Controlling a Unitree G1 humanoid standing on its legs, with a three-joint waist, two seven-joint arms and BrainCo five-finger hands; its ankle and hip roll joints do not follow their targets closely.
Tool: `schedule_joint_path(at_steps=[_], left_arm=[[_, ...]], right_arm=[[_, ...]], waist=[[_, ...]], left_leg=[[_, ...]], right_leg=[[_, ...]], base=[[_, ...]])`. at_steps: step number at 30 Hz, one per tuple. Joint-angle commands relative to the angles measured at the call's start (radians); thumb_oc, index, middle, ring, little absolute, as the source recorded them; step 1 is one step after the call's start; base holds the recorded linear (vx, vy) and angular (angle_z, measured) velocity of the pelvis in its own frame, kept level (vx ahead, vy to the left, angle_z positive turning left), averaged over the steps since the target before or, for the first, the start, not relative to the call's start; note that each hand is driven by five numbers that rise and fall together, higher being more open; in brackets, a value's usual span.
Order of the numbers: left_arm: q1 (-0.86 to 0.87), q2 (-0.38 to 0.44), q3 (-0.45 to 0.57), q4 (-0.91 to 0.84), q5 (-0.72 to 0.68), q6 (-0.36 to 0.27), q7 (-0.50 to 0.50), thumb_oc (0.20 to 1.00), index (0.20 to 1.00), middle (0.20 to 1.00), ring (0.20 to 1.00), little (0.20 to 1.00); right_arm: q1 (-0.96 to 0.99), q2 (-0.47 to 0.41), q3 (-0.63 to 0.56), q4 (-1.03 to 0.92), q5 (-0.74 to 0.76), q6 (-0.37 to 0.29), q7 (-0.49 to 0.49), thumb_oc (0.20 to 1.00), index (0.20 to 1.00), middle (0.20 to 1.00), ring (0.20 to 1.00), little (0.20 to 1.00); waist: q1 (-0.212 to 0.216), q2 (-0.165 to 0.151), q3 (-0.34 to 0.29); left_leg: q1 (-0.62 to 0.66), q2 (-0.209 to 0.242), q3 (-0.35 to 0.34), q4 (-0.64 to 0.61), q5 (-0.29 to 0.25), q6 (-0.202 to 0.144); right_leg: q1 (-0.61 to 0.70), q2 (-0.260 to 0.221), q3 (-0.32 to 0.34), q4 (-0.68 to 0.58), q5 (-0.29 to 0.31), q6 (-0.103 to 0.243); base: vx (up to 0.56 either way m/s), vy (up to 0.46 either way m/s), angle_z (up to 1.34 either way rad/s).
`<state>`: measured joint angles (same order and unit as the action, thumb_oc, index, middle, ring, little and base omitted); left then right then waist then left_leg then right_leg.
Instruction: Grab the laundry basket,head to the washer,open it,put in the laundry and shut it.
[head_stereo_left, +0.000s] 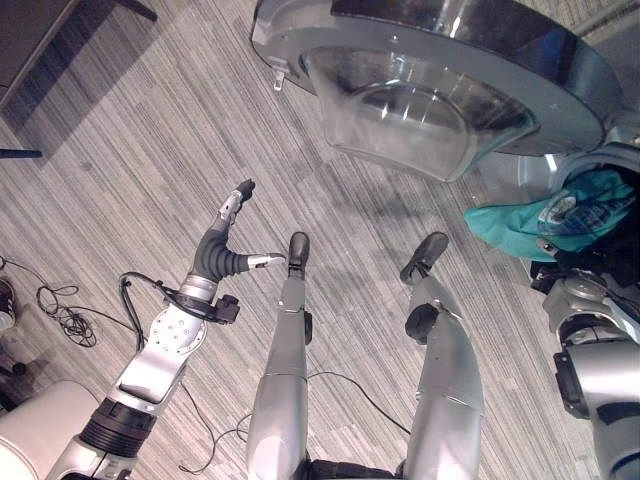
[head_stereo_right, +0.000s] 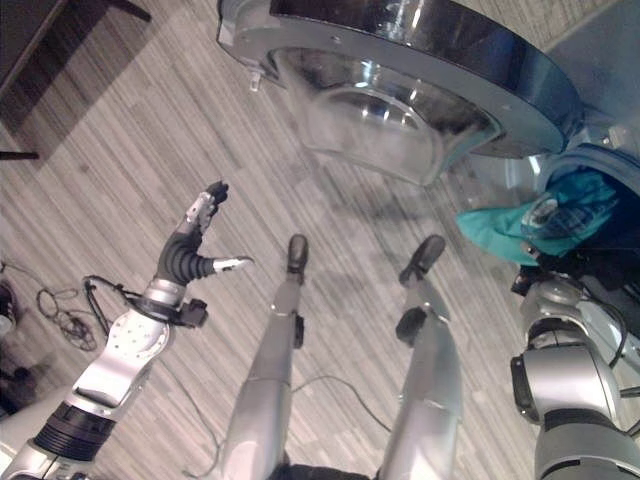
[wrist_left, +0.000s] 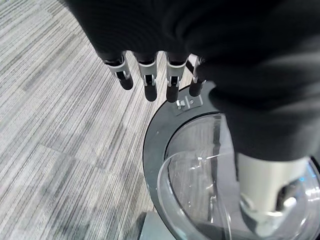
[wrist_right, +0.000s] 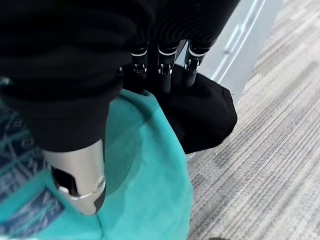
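At the lower left of the left eye view the left hand (head_stereo_left: 232, 250) is held free above the grey striped carpet floor (head_stereo_left: 120, 140), with its fingers straight and spread and nothing between them; it is probably kept aside so that the path to the drum stays free. In its own wrist view the straight fingers (wrist_left: 148, 80) are seen in a row above the rim of the round grey washer door with the clear bulged glass (wrist_left: 200, 190), apart from it. At the right edge of the left eye view the teal cloth with a printed patch (head_stereo_left: 560, 222) is seen hanging at the opening of the washer, partly out, so it is judged that the loading is in progress and not finished. In the right wrist view the right hand (wrist_right: 160, 65) is laid on this teal cloth (wrist_right: 145, 190) and a black garment (wrist_right: 210, 117); its fingertips go into the dark cloth, and they are straight, not curled. Farther, at the top of the left eye view, the washer door (head_stereo_left: 440, 80) stands swung wide open, which leaves the opening reachable.
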<state>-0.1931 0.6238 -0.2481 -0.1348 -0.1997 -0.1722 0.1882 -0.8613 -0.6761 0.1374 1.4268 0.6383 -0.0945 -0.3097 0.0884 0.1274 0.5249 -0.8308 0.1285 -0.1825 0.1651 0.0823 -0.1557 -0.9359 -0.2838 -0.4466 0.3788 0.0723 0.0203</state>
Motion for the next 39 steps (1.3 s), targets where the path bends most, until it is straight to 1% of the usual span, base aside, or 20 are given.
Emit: schedule_joint_path(at_steps=[1, 8, 9, 11, 12, 13, 14, 15, 16, 18, 19, 22, 25, 26, 28, 30, 33, 34, 35, 39], left_arm=[[0.056, 0.01, 0.028, -0.071, -0.049, -0.057, 0.007, 1.0, 1.0, 1.0, 1.0, 1.0], [0.043, 0.016, 0.026, -0.08, -0.058, -0.067, -0.001, 1.0, 1.0, 1.0, 1.0, 1.0], [0.036, 0.018, 0.023, -0.083, -0.063, -0.07, -0.002, 1.0, 1.0, 1.0, 1.0, 1.0], [0.035, 0.019, 0.023, -0.083, -0.063, -0.07, -0.002, 1.0, 1.0, 1.0, 1.0, 1.0], [0.031, 0.02, 0.022, -0.085, -0.067, -0.074, -0.002, 1.0, 1.0, 1.0, 1.0, 1.0], [0.03, 0.021, 0.021, -0.087, -0.069, -0.075, -0.003, 1.0, 1.0, 1.0, 1.0, 1.0], [0.03, 0.021, 0.021, -0.087, -0.069, -0.075, -0.003, 1.0, 1.0, 1.0, 1.0, 1.0], [0.027, 0.02, 0.017, -0.088, -0.072, -0.075, -0.006, 1.0, 1.0, 1.0, 1.0, 1.0], [0.023, 0.016, 0.013, -0.088, -0.075, -0.075, -0.009, 1.0, 1.0, 1.0, 1.0, 1.0], [0.016, 0.012, 0.007, -0.087, -0.075, -0.073, -0.013, 1.0, 1.0, 1.0, 1.0, 1.0], [0.013, 0.007, 0.003, -0.081, -0.073, -0.07, -0.022, 1.0, 1.0, 1.0, 1.0, 1.0], [0.013, 0.013, 0.002, -0.079, -0.073, -0.068, -0.027, 1.0, 1.0, 1.0, 1.0, 1.0], [0.018, 0.018, -0.001, -0.079, -0.073, -0.065, -0.026, 1.0, 1.0, 1.0, 1.0, 1.0], [0.026, 0.025, -0.004, -0.077, -0.076, -0.063, -0.024, 1.0, 1.0, 1.0, 1.0, 1.0], [0.034, 0.03, -0.006, -0.079, -0.076, -0.059, -0.021, 1.0, 1.0, 1.0, 1.0, 1.0], [0.035, 0.044, -0.016, -0.074, -0.072, -0.059, -0.016, 1.0, 1.0, 1.0, 1.0, 1.0], [0.028, 0.055, -0.039, -0.07, -0.078, -0.062, -0.014, 1.0, 1.0, 1.0, 1.0, 1.0], [0.026, 0.054, -0.041, -0.069, -0.079, -0.062, -0.014, 1.0, 1.0, 1.0, 1.0, 1.0], [0.029, 0.06, -0.047, -0.073, -0.081, -0.064, -0.014, 1.0, 1.0, 1.0, 1.0, 1.0], [0.038, 0.064, -0.046, -0.086, -0.076, -0.065, -0.013, 1.0, 1.0, 1.0, 1.0, 1.0]], right_arm=[[-0.003, -0.032, 0.038, -0.053, 0.061, -0.032, 0.024, 1.0, 1.0, 1.0, 1.0, 1.0], [-0.07, -0.058, 0.033, -0.046, 0.114, -0.043, 0.033, 1.0, 1.0, 1.0, 1.0, 1.0], [-0.086, -0.059, 0.031, -0.048, 0.132, -0.05, 0.033, 0.827, 0.827, 0.827, 0.827, 0.827], [-0.087, -0.059, 0.032, -0.047, 0.133, -0.051, 0.033, 0.827, 0.827, 0.827, 0.827, 0.827], [-0.107, -0.058, 0.033, -0.04, 0.149, -0.057, 0.034, 0.617, 0.617, 0.617, 0.617, 0.617], [-0.118, -0.053, 0.023, -0.04, 0.178, -0.065, 0.036, 0.558, 0.558, 0.558, 0.558, 0.558], [-0.118, -0.053, 0.023, -0.04, 0.178, -0.065, 0.036, 0.558, 0.558, 0.558, 0.558, 0.558], [-0.143, -0.038, 0.013, -0.026, 0.208, -0.071, 0.039, 0.485, 0.485, 0.485, 0.485, 0.485], [-0.161, -0.017, -0.005, -0.02, 0.247, -0.078, 0.042, 0.2, 0.2, 0.2, 0.2, 0.2], [-0.181, 0.003, -0.028, 0.007, 0.29, -0.078, 0.048, 0.2, 0.2, 0.2, 0.2, 0.2], [-0.209, 0.018, -0.055, 0.027, 0.35, -0.08, 0.053, 0.2, 0.2, 0.2, 0.2, 0.2], [-0.272, 0.001, -0.069, 0.026, 0.411, -0.099, 0.044, 0.2, 0.2, 0.2, 0.2, 0.2], [-0.308, -0.025, -0.063, 0.008, 0.426, -0.116, 0.027, 0.2, 0.2, 0.2, 0.2, 0.2], [-0.342, -0.068, -0.063, -0.039, 0.437, -0.152, 0.002, 0.2, 0.2, 0.2, 0.2, 0.2], [-0.349, -0.095, -0.064, -0.104, 0.425, -0.189, -0.034, 0.2, 0.2, 0.2, 0.2, 0.2], [-0.362, -0.148, -0.055, -0.159, 0.371, -0.214, -0.089, 0.2, 0.2, 0.2, 0.2, 0.2], [-0.387, -0.229, -0.032, -0.166, 0.324, -0.203, -0.128, 0.2, 0.2, 0.2, 0.2, 0.2], [-0.392, -0.232, -0.029, -0.162, 0.323, -0.2, -0.128, 0.2, 0.2, 0.2, 0.2, 0.2], [-0.407, -0.271, -0.011, -0.147, 0.302, -0.188, -0.137, 0.2, 0.2, 0.2, 0.2, 0.2], [-0.418, -0.314, 0.003, -0.149, 0.278, -0.184, -0.146, 0.2, 0.2, 0.2, 0.2, 0.2]], waist=[[0.016, 0.022, -0.005], [0.026, 0.03, -0.005], [0.028, 0.029, -0.005], [0.028, 0.029, -0.005], [0.032, 0.029, -0.005], [0.034, 0.029, -0.005], [0.034, 0.029, -0.005], [0.039, 0.031, -0.005], [0.045, 0.036, -0.005], [0.052, 0.04, -0.005], [0.058, 0.047, -0.005], [0.065, 0.053, -0.005], [0.067, 0.053, -0.005], [0.062, 0.046, -0.005], [0.055, 0.04, -0.005], [0.049, 0.028, -0.005], [0.046, 0.023, -0.005], [0.047, 0.025, -0.005], [0.045, 0.026, -0.005], [0.044, 0.034, -0.005]], left_leg=[[-0.07, 0.039, 0.021, 0.02, -0.072, -0.011], [-0.072, 0.037, 0.014, -0.024, -0.047, -0.018], [-0.071, 0.036, 0.014, -0.034, -0.042, -0.019], [-0.071, 0.036, 0.015, -0.035, -0.042, -0.019], [-0.068, 0.035, 0.015, -0.041, -0.04, -0.02], [-0.065, 0.034, 0.016, -0.041, -0.041, -0.02], [-0.065, 0.034, 0.016, -0.041, -0.041, -0.02], [-0.066, 0.032, 0.013, -0.036, -0.042, -0.02], [-0.065, 0.03, 0.012, -0.035, -0.043, -0.02], [-0.063, 0.028, 0.01, -0.034, -0.044, -0.021], [-0.058, 0.028, 0.011, -0.031, -0.046, -0.022], [-0.043, 0.028, 0.014, -0.028, -0.047, -0.024], [-0.028, 0.03, 0.016, -0.031, -0.047, -0.024], [-0.009, 0.032, 0.018, -0.032, -0.047, -0.024], [0.009, 0.037, 0.021, -0.034, -0.05, -0.024], [0.026, 0.04, 0.021, -0.035, -0.052, -0.025], [0.038, 0.046, 0.018, -0.04, -0.048, -0.029], [0.039, 0.047, 0.018, -0.041, -0.047, -0.029], [0.04, 0.05, 0.017, -0.046, -0.042, -0.032], [0.036, 0.052, 0.015, -0.054, -0.033, -0.034]], right_leg=[[0.009, -0.019, 0.081, 0.028, -0.178, 0.118], [-0.01, -0.017, 0.079, 0.042, -0.193, 0.113], [-0.01, -0.016, 0.078, 0.04, -0.195, 0.112], [-0.011, -0.016, 0.078, 0.04, -0.195, 0.112], [-0.01, -0.016, 0.079, 0.038, -0.194, 0.112], [-0.008, -0.017, 0.079, 0.039, -0.194, 0.113], [-0.008, -0.017, 0.079, 0.039, -0.194, 0.113], [-0.003, -0.017, 0.078, 0.038, -0.193, 0.113], [0.0, -0.017, 0.078, 0.04, -0.194, 0.114], [0.006, -0.019, 0.076, 0.041, -0.196, 0.115], [0.013, -0.021, 0.076, 0.043, -0.2, 0.114], [0.03, -0.021, 0.079, 0.041, -0.202, 0.115], [0.045, -0.021, 0.082, 0.038, -0.201, 0.115], [0.062, -0.018, 0.084, 0.032, -0.199, 0.114], [0.082, -0.012, 0.084, 0.021, -0.196, 0.114], [0.103, -0.006, 0.083, 0.008, -0.194, 0.115], [0.12, 0.0, 0.078, -0.004, -0.197, 0.115], [0.12, 0.001, 0.078, -0.004, -0.197, 0.115], [0.119, 0.002, 0.077, -0.001, -0.203, 0.114], [0.103, 0.003, 0.082, 0.014, -0.214, 0.112]], base=[[0.02, -0.032, 0.0], [0.02, -0.01, 0.01], [0.0, 0.0, 0.0], [0.0, 0.0, 0.0], [0.0, 0.0, 0.0], [0.0, 0.0, 0.0], [0.0, 0.0, 0.0], [0.0, 0.0, 0.0], [0.0, 0.0, 0.0], [0.0, 0.0, 0.0], [0.0, 0.0, 0.0], [0.0, -0.002, 0.01], [0.0, 0.0, 0.0], [0.0, 0.0, 0.0], [0.01, -0.005, -0.02], [0.01, -0.018, -0.1], [0.02, -0.031, -0.09], [0.03, -0.038, -0.02], [0.0, 0.0, 0.0], [0.02, -0.03, 0.0]])
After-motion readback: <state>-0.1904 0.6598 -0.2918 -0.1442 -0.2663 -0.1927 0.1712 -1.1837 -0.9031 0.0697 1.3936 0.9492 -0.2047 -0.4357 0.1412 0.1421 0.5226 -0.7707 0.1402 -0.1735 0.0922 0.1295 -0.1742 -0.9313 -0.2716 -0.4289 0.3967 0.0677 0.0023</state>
